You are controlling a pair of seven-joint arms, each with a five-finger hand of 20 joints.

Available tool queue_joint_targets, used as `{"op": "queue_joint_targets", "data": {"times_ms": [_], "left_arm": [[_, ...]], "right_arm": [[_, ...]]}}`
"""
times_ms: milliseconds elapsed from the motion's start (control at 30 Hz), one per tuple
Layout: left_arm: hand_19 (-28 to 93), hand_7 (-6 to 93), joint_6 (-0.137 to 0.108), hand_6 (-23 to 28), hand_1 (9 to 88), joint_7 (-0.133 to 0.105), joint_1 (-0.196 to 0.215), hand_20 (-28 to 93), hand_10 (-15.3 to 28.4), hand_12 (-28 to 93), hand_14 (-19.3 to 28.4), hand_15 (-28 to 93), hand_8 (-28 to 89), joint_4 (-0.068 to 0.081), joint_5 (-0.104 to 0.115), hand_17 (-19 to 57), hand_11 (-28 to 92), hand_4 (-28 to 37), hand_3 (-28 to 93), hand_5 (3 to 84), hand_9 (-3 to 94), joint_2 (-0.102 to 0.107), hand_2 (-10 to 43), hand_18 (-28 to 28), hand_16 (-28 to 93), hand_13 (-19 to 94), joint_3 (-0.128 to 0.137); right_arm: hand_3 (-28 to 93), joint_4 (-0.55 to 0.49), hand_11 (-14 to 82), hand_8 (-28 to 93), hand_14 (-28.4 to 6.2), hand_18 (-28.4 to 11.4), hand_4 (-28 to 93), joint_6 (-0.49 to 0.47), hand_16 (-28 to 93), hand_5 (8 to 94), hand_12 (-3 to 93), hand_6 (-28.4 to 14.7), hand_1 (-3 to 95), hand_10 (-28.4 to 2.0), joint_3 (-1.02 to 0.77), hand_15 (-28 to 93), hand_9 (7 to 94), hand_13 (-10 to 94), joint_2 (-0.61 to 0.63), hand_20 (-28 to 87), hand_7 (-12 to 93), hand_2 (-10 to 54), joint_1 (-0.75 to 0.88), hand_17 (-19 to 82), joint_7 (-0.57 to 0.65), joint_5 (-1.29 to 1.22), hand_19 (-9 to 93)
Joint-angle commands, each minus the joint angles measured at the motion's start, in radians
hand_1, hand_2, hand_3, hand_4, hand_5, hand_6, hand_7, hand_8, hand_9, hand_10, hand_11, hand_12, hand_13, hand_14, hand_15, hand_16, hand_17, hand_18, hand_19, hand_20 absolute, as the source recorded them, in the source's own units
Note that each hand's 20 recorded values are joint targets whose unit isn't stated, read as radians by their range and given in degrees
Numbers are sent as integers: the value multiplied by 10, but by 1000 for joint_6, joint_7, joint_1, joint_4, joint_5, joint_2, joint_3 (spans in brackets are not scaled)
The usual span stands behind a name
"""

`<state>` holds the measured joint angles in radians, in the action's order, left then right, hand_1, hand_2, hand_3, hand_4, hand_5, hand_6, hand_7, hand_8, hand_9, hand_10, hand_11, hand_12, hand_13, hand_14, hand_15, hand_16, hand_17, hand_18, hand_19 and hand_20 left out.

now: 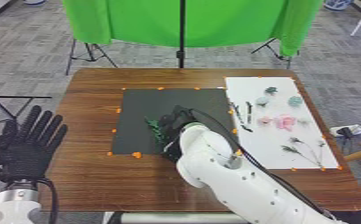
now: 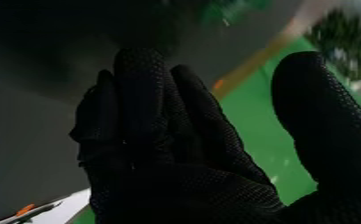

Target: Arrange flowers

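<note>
Above a black mat (image 1: 141,102) on the wooden bench (image 1: 89,100), the right robot hand (image 1: 176,122) has fingers straight, thumb well apart. A green sprig (image 1: 154,129) lies close by on the mat at the hand's 8 o'clock in the head view, its long axis running 11 to 5; contact cannot be told. The left robot hand (image 1: 24,152), open beyond the bench's edge, is much farther away. At 3 o'clock, pink flowers (image 1: 285,121) and dark twigs (image 1: 239,116) lie on a white sheet (image 1: 255,156).

You have two pink flowers (image 1: 286,121) on one white sheet (image 1: 263,139), one black sheet (image 1: 141,107) and one green sprig (image 1: 155,129) left of it.
</note>
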<state>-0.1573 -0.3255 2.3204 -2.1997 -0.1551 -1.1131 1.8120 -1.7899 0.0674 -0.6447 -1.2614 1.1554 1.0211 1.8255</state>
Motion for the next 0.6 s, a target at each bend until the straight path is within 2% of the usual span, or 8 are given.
{"op": "queue_joint_targets", "data": {"times_ms": [33, 167, 267, 533, 600], "left_arm": [[194, 87, -4, 67, 235, 12, -3, 144, 125, 110, 128, 194, -79, 3, -2, -33, 111, -283, 771, 416, 343, 4, 118, 118, -18, 257, -14], [196, 88, -13, 67, 235, 20, -7, 144, 125, 111, 128, 194, -79, 5, -1, -34, 111, -283, 771, 416, 343, 11, 118, 118, -18, 257, -20], [198, 88, -11, 67, 235, 25, -16, 144, 126, 111, 128, 195, -80, 9, -1, -34, 112, -283, 772, 416, 344, 15, 118, 118, -18, 258, -28], [198, 88, -16, 68, 235, 42, -35, 143, 124, 111, 128, 194, -80, 16, 0, -35, 114, -283, 772, 416, 344, 28, 118, 119, -17, 258, -46], [199, 88, -16, 68, 235, 44, -37, 143, 124, 110, 128, 194, -80, 18, -1, -35, 114, -283, 771, 416, 344, 26, 118, 119, -18, 258, -50]], "right_arm": [[749, -14, 161, -92, -236, -284, -190, -58, 190, 497, 155, -201, 289, -277, -2, 712, 610, 578, -29, 403, 27, 43, 7, 314, 11, -100, 911], [744, -22, 158, -90, -226, -284, -186, -82, 198, 478, 154, -182, 283, -271, -19, 704, 634, 603, -57, 402, 21, 52, 23, 322, 37, -203, 912], [740, -27, 156, -88, -224, -284, -185, -88, 202, 464, 152, -174, 279, -267, -18, 699, 643, 612, -69, 400, 16, 58, 40, 324, 41, -210, 912], [741, -12, 145, -83, -219, -284, -182, -48, 205, 449, 147, -172, 276, -267, -27, 684, 638, 620, -104, 388, 12, 62, 51, 327, 41, -208, 908], [742, -8, 144, -82, -219, -284, -182, -42, 207, 446, 145, -173, 276, -268, -33, 681, 635, 621, -107, 384, 11, 62, 53, 327, 42, -200, 908]]}}
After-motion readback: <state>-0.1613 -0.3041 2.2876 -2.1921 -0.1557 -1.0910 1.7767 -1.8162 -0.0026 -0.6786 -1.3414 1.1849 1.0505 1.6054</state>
